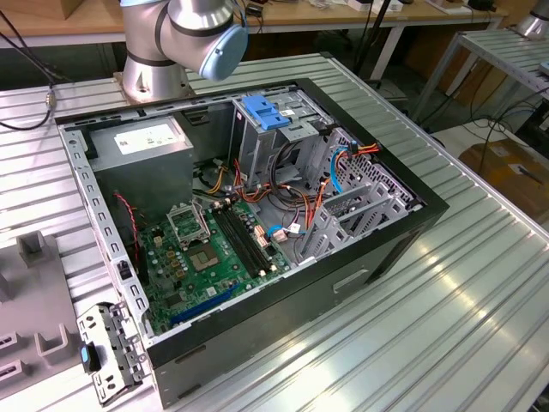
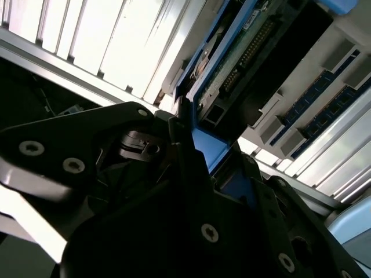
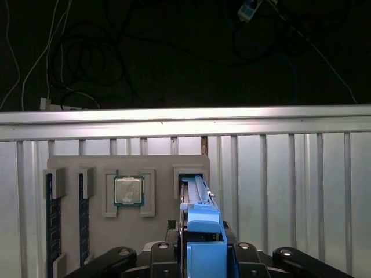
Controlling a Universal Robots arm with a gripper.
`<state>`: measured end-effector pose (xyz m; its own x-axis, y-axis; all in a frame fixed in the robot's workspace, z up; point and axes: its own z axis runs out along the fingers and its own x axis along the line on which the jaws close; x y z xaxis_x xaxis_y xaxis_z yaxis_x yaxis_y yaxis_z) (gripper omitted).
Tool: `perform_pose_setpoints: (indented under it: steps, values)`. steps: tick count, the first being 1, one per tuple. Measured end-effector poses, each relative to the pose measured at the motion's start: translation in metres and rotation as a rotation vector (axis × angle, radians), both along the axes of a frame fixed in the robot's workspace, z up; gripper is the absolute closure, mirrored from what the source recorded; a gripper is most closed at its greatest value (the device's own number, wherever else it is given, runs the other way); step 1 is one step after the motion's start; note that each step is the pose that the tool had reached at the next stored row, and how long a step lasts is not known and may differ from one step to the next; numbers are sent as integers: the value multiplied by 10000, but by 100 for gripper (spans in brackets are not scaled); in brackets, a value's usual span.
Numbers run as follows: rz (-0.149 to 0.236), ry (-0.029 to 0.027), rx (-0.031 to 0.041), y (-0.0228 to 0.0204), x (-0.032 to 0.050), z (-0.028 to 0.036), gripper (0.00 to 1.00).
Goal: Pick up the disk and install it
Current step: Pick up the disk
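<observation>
Logged gripper (image 3: pixel 203 258) clenched on the disk (image 3: pixel 196 197) at its blue rails, first wrist view. Found the disk on edge, far end at a slot in the grey holder (image 3: pixel 75 165) on the tabletop (image 3: pixel 290 185), near a square chip (image 3: pixel 128 191). Noted open computer case (image 1: pixel 283 326) in exterior view.

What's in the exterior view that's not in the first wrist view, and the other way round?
Exterior view: the open computer case with its green board, and the arm's base. First wrist view: the disk on edge in a slot, the hand at it, and a square chip. Both: the ribbed metal table and, it seems, the grey tray.
</observation>
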<state>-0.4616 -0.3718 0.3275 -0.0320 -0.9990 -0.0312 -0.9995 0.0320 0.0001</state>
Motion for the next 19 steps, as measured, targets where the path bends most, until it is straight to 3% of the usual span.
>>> perform_pose_setpoints:
  steps: [8,19]
  values:
    - [0,0,0,0,0,195,63]
    - [0,0,0,0,0,344,63]
